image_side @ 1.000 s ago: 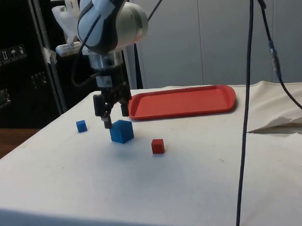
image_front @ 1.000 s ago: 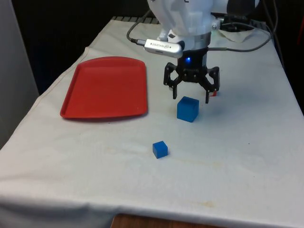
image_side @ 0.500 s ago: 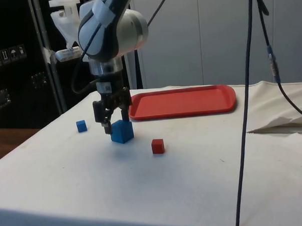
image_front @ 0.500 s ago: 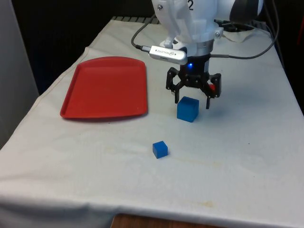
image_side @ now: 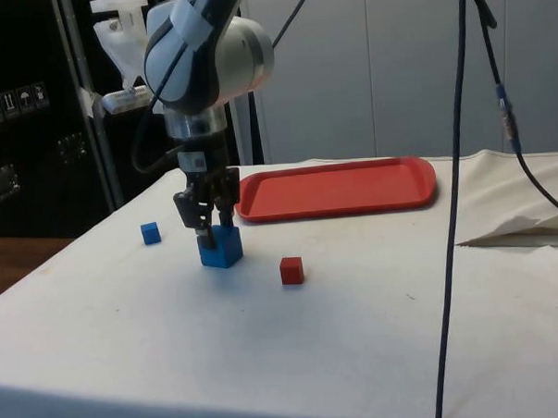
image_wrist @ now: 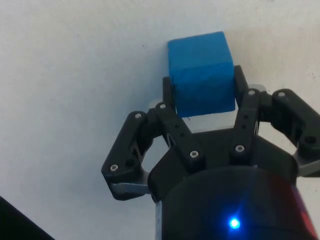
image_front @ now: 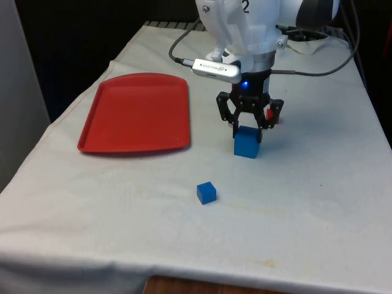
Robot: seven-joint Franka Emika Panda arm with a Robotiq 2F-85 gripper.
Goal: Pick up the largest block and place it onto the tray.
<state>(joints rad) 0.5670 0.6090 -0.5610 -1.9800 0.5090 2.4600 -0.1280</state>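
The largest block, a blue cube [image_front: 247, 147], rests on the white cloth in the middle of the table. My gripper [image_front: 247, 132] has come down over it and is shut on its two sides. In the wrist view the fingers [image_wrist: 169, 95] press the cube [image_wrist: 201, 70] from either side. In the side view the cube [image_side: 222, 249] sits on the cloth under the gripper [image_side: 213, 236]. The red tray [image_front: 135, 113] lies to the front view's left of the cube, with nothing on it; the side view has it [image_side: 338, 188] farther back.
A small blue cube [image_front: 206, 192] lies nearer the table's front edge. A small red cube [image_front: 274, 120] sits just behind the gripper, partly hidden, and stands apart from the big cube in the side view [image_side: 291, 270]. Cables trail at the robot's end.
The gripper came down around the big blue cube, then its fingers went from wide open to shut on the cube, which shifted slightly on the cloth.
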